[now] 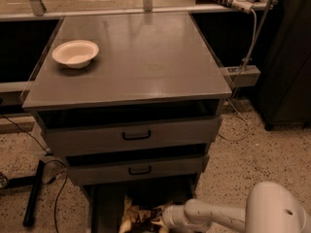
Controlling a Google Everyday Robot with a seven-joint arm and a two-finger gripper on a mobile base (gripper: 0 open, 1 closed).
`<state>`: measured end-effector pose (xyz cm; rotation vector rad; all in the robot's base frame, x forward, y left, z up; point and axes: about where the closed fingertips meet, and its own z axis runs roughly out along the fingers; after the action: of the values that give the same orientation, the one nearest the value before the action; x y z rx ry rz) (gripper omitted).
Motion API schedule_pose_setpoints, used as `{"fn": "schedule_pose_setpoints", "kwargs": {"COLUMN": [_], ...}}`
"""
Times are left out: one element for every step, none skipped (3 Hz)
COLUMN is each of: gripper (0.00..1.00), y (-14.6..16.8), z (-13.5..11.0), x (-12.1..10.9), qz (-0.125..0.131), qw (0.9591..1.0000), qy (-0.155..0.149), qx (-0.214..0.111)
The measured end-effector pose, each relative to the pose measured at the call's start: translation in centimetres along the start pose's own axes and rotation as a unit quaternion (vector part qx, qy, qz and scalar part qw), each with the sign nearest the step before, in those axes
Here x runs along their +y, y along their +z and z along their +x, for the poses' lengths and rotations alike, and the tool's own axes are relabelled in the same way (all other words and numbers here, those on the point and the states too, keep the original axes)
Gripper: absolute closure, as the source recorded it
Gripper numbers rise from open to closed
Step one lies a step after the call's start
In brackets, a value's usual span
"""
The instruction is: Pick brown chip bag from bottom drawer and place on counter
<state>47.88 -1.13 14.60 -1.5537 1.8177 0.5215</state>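
Gripper [158, 221] low at six o'clock, inside the bottom drawer [104, 210], right against the brown chip bag [135, 216] lying there; whether it has hold, cannot tell. White bowl [75, 53] sits at ten o'clock on the counter [146, 62].

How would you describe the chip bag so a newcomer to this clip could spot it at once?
Start at the broad grey counter, then drop below the two black-handled drawers to the pulled-out bottom drawer. The brown chip bag lies there next to the gripper, and it is the only crinkly brown-and-cream thing around.
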Motion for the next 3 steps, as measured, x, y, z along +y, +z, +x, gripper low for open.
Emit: {"fn": "schedule_pose_setpoints", "kwargs": {"gripper": [1.00, 1.00, 1.00], "y": [-0.2, -3.7, -10.0], "z": [-0.2, -2.0, -4.4], "x": [0.0, -0.6, -2.1], "qz": [-0.001, -0.004, 0.003], "qw": [1.0000, 1.0000, 0.9997], "qy": [0.000, -0.007, -0.021], "qx": [0.000, -0.003, -0.014]}}
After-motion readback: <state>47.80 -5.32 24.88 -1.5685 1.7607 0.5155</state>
